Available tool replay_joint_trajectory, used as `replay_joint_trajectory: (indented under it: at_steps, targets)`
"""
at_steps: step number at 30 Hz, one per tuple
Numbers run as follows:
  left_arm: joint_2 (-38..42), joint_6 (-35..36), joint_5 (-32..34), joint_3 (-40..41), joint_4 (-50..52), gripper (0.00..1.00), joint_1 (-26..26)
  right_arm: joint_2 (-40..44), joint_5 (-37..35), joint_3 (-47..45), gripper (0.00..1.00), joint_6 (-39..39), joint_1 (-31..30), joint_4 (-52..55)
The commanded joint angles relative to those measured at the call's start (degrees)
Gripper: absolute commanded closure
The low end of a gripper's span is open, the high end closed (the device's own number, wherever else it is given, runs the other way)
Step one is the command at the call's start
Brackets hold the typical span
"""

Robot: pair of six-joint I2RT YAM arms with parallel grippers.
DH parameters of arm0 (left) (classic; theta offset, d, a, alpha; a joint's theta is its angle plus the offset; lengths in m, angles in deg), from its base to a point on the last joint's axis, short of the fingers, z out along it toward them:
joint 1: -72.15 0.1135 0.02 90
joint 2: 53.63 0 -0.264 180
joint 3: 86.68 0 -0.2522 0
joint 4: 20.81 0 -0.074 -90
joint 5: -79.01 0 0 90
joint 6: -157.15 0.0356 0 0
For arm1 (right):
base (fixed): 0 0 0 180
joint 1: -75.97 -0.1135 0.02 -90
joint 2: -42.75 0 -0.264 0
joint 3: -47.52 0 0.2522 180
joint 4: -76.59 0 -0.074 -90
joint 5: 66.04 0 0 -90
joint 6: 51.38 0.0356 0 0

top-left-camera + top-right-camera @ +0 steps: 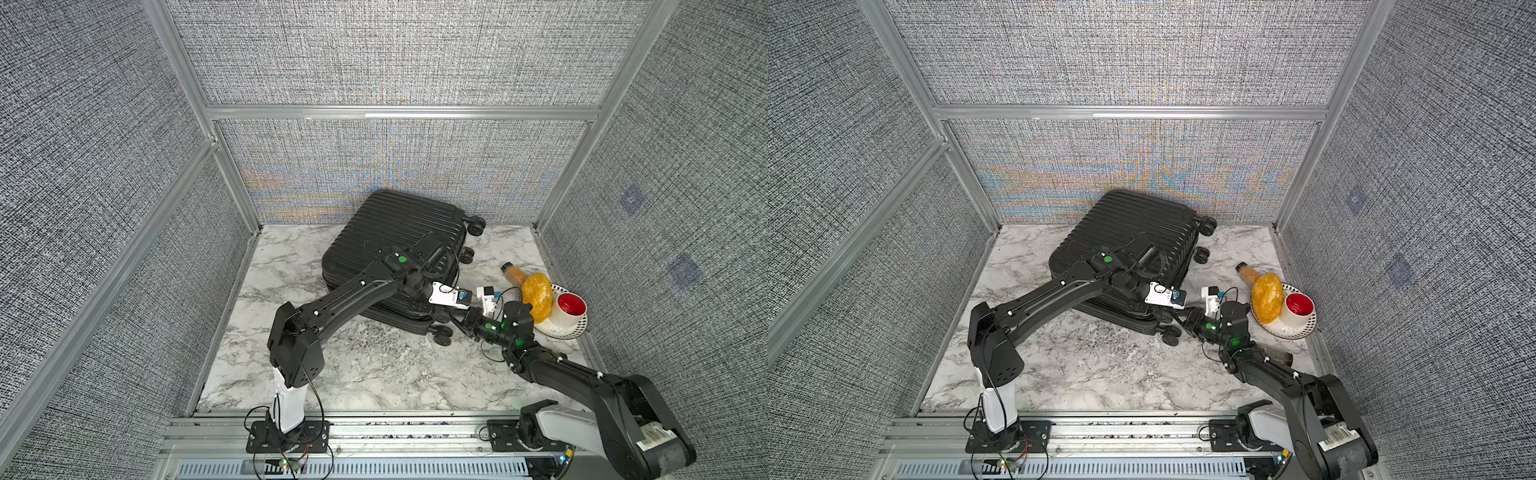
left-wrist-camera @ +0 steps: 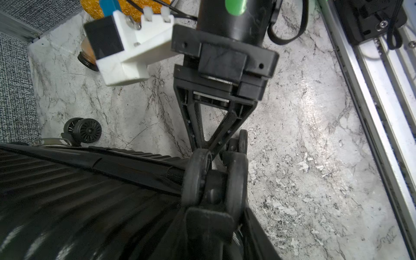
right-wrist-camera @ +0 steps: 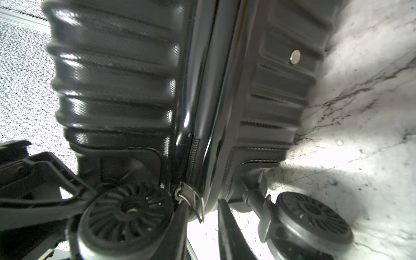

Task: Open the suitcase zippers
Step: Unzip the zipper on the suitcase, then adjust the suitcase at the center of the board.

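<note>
The black ribbed suitcase (image 1: pixel 395 232) (image 1: pixel 1125 224) lies flat on the marble table, wheels toward the right. Both grippers meet at its near right corner. My left gripper (image 2: pixel 234 216) (image 1: pixel 442 315) reaches over the lid and is shut on the upper twin wheel (image 2: pixel 213 180) (image 3: pixel 123 209). My right gripper (image 3: pixel 202 225) (image 2: pixel 208 146) (image 1: pixel 1179 318) points in between the two corner wheels. Its jaws stand narrowly open, with light showing between them. The silvery zipper pull tab (image 3: pixel 191 199) hangs at their tips, leaning on one finger (image 3: pixel 180 227). The zipper track (image 3: pixel 194 148) (image 2: pixel 175 174) runs along the seam.
To the right of the suitcase, close behind the right arm, stand a white plate (image 1: pixel 557 332), a red-lined cup (image 1: pixel 569 309), a yellow knobbly object (image 1: pixel 537 297) and a bottle lying down (image 1: pixel 513 272). Grey panel walls enclose three sides. A metal rail (image 1: pixel 374 428) runs along the front.
</note>
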Motion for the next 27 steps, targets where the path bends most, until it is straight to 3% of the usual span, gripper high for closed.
replay_joint_trajectory:
  at_steps: [1, 7, 11, 16, 24, 27]
  targets:
    - [-0.6, -0.7, 0.0, 0.2, 7.4, 0.62, 0.0, -0.2, 0.5, 0.1, 0.81, 0.7, 0.0, -2.8]
    - [-0.7, -0.6, -0.2, 0.1, 7.4, 0.63, 0.0, -0.7, 0.6, 0.0, 1.00, 0.7, -0.1, -3.5]
    - [-0.6, -0.4, -0.3, 0.3, 7.8, 0.63, -0.1, 0.6, 0.3, 0.1, 1.00, -0.5, 0.0, -1.9]
    - [0.2, -0.2, -0.5, 2.4, 8.0, 0.62, -0.1, 2.8, -0.9, 3.1, 1.00, -9.8, 1.3, 6.9]
    - [2.5, -0.1, 0.1, 6.1, 7.0, 0.63, -0.1, 3.5, -1.5, 5.0, 1.00, -23.1, 5.3, 9.0]
    - [2.9, -0.1, 0.1, 6.9, 6.7, 0.63, -0.1, 3.7, -2.1, 4.5, 1.00, -24.0, 6.6, 8.0]
